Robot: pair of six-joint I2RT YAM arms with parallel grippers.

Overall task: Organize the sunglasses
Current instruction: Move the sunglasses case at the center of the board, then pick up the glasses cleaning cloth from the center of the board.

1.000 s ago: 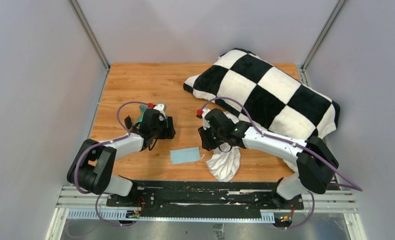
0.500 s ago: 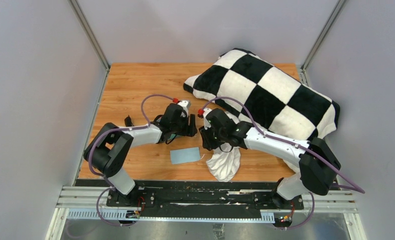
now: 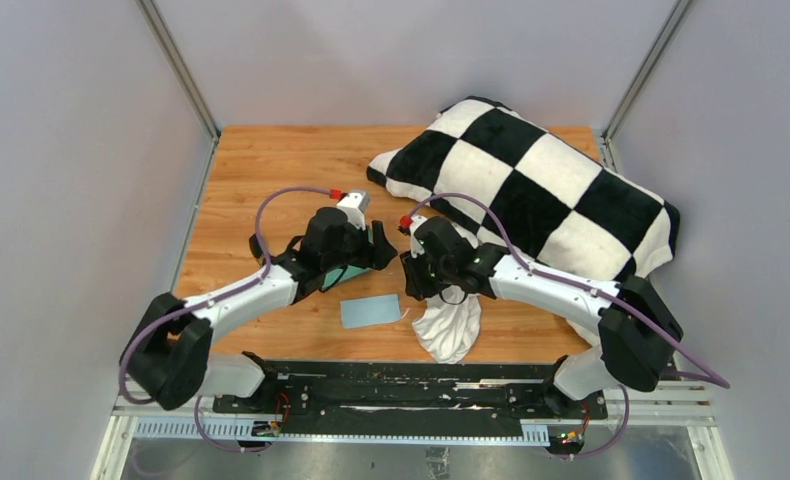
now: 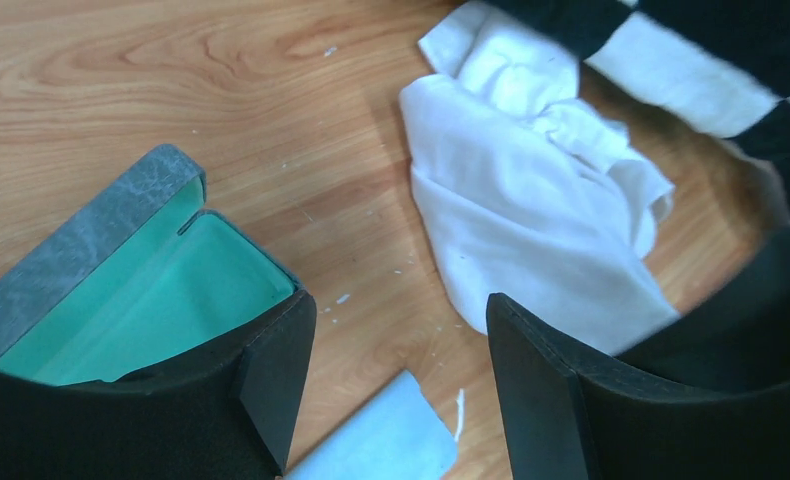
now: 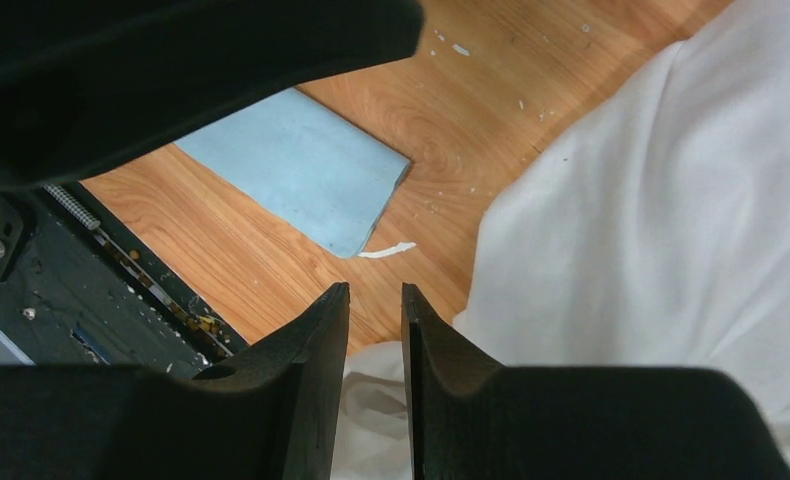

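Left gripper [image 4: 399,305] (seemingly empty) now rightward

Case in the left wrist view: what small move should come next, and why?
Probably draw back and leave the case flat on the table beside the white cloth, inside facing up. What shows of its mint inside is empty, the left gripper stands open with nothing between its fingers, and no view shows the sunglasses plainly, so a steady case ready for them seems safest.
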